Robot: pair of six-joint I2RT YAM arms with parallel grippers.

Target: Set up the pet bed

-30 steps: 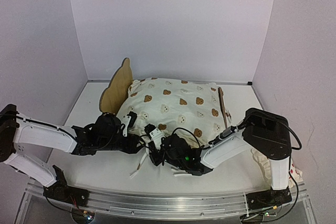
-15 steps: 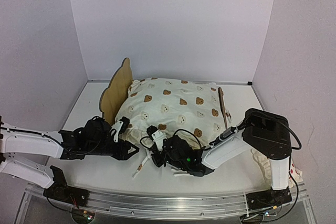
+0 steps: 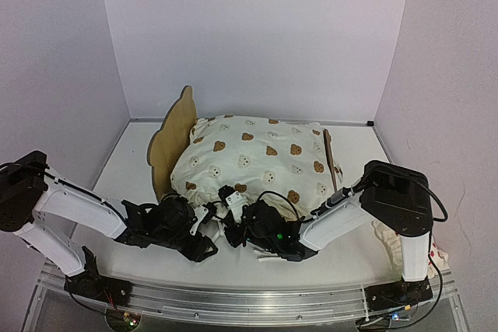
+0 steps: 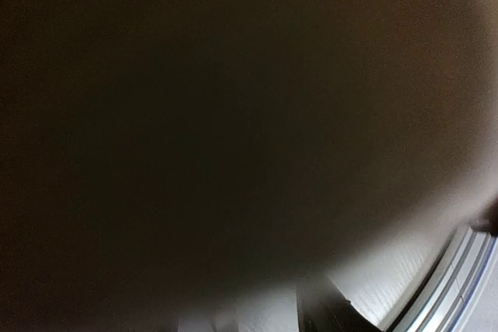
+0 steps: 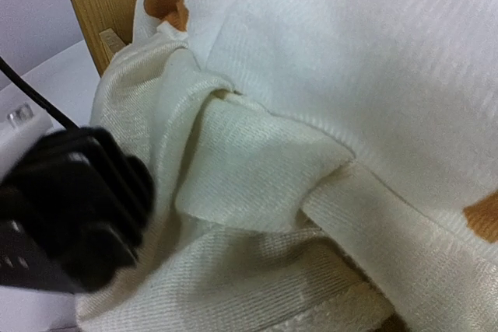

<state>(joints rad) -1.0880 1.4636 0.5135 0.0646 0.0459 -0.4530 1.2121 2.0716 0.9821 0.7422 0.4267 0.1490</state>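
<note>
At the near side of the pet bed (image 3: 173,134), the left fingers (image 3: 204,245) and right fingers (image 3: 232,231) meet by the cushion (image 3: 257,153). I cannot tell if the right pair is clenched; the left pair is half open.

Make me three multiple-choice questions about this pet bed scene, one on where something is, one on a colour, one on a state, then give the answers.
1. Where is the cushion? A folded beside the bed; B lifted clear of the bed; C lying on the bed.
2. What is the cushion's base colour? A blue; B cream; C black.
3. How is the headboard? A upright; B flat on its face; C snapped in two.
Answers: C, the top view shows it covering the bed; B, cream cloth shows in the top and right wrist views; A, it stands on edge in the top view.
</note>
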